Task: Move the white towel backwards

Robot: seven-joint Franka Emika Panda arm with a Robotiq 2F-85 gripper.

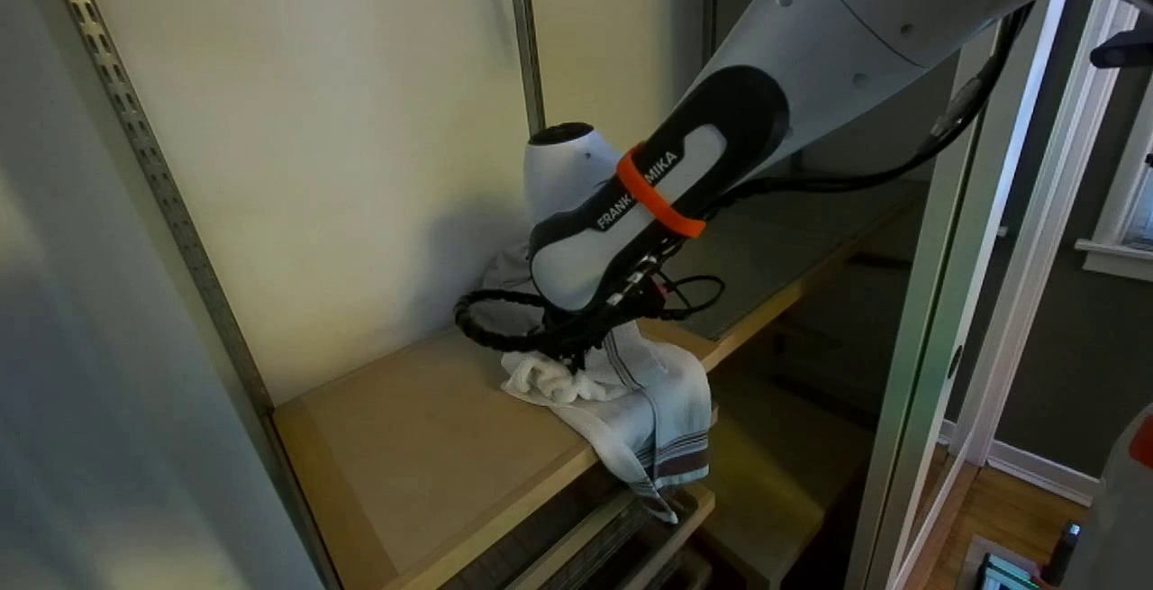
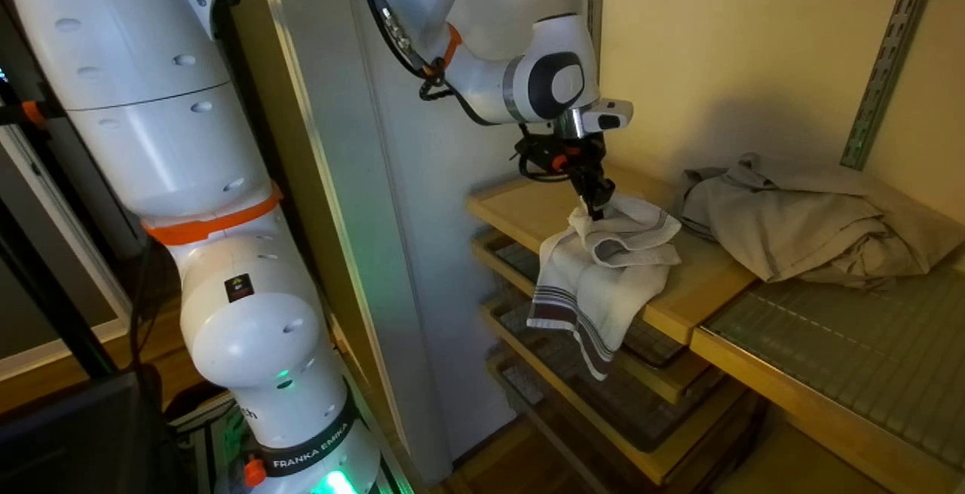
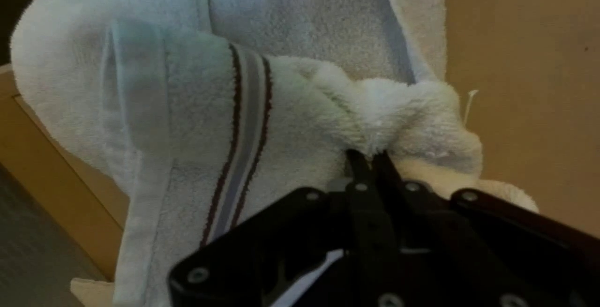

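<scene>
White towel [image 2: 607, 275], nipped tight by the almost-closed end effector [image 3: 368, 155], drapes over the near edge of the shelf [image 1: 423, 450]!

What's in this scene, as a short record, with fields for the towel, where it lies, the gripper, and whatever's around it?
towel: white with dark stripes, rumpled
towel place: partly on the shelf, a striped end hanging over its edge
gripper: fingers close together, pinching a bunched part of the towel
cloth: grey, heaped near the wall, close to the towel; contact between them unclear
drawers: below the shelf, with wooden rims
</scene>
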